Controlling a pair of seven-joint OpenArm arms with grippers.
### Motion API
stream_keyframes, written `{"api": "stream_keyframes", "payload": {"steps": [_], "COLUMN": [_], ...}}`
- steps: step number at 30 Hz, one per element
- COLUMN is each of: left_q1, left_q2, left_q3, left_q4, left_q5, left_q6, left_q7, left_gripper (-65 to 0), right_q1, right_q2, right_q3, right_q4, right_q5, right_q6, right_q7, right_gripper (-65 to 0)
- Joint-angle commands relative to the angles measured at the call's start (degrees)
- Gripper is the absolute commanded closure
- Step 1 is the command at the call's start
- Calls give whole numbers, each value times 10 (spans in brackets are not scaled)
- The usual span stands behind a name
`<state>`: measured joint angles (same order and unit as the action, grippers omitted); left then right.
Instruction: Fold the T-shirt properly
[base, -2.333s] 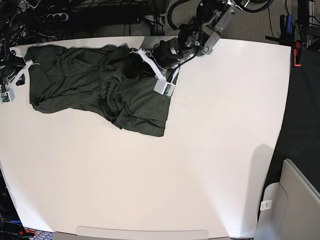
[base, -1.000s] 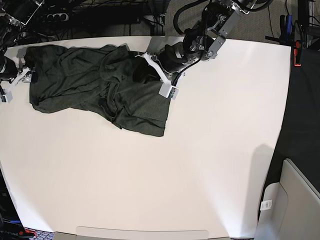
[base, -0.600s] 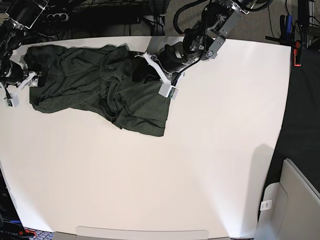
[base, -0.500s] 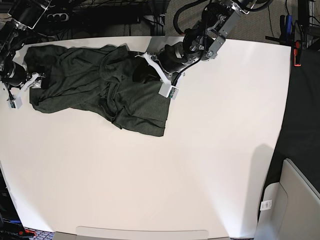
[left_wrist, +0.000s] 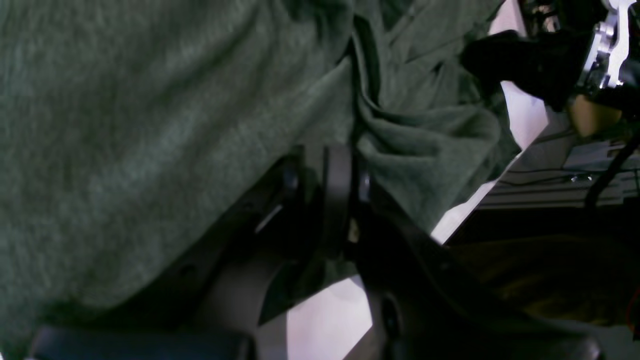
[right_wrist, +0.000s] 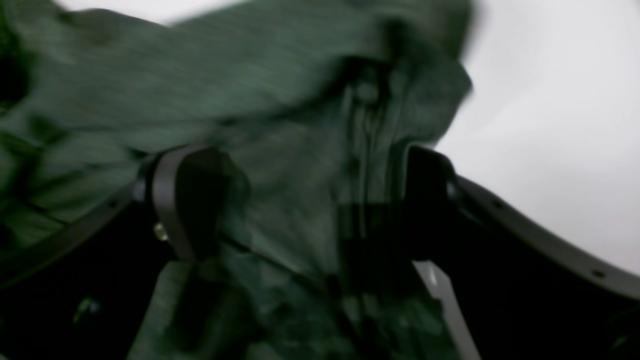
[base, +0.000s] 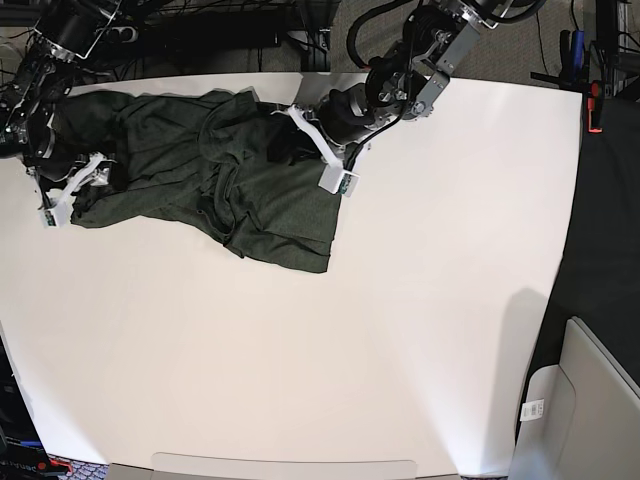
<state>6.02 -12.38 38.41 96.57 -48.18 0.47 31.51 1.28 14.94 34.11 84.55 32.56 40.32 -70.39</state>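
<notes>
The dark olive T-shirt (base: 170, 160) lies crumpled at the far left of the white table (base: 420, 300). My left gripper (base: 283, 150) sits at the shirt's far right part. In the left wrist view its jaws (left_wrist: 340, 175) are shut, pinching a fold of the fabric (left_wrist: 125, 125). My right gripper (base: 95, 176) is at the shirt's left edge. The right wrist view is blurred but shows the two fingers (right_wrist: 185, 200) spread wide, the gripper (right_wrist: 305, 200) open, with bunched shirt fabric (right_wrist: 280, 100) lying between them.
Cables and a power strip (base: 180, 30) run behind the table's far edge. A grey bin (base: 590, 420) stands off the near right corner. Red and blue tools (base: 590, 75) sit beyond the right edge.
My right gripper has moved toward the near side and to the right, onto the shirt's left edge, which has shifted right with it. The left gripper has held its grip and barely moved.
</notes>
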Motion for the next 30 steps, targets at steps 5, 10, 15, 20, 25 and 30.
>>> {"api": "stream_keyframes", "payload": {"steps": [5,10,15,20,25,30], "left_q1": [-7,-7,-8,-16,-19,-19], "left_q2": [1,1,1,1,1,2], "left_q3": [0,0,-1,-1,-1,-1], "left_q4": [11,11,11,11,11,11], "left_q5": [-6,-6,-6,-6,-6,-6], "left_q6": [-7,-7,-7,-7,-7,-7], "left_q7": [-9,-9,-10,-10,-10,-10], "left_gripper": [-61,-61,-61,-61,-61,-61], "right_q1": [-23,-25,-35,-51,-59,-58], "right_q2": [-21,-17,-4,16,30,17], "right_q3": [-14,-18,-18,-16,-15,-17], "right_q4": [-8,-5,-5,-4,4,4], "right_q5": [19,46,51,77,86,85], "right_q6": [-3,-3,-3,-3,-3,-3], "right_q7": [-73,-96,-96,-96,-96,-96], "right_gripper": [-531,-531,-530,-530,-530,-529]}}
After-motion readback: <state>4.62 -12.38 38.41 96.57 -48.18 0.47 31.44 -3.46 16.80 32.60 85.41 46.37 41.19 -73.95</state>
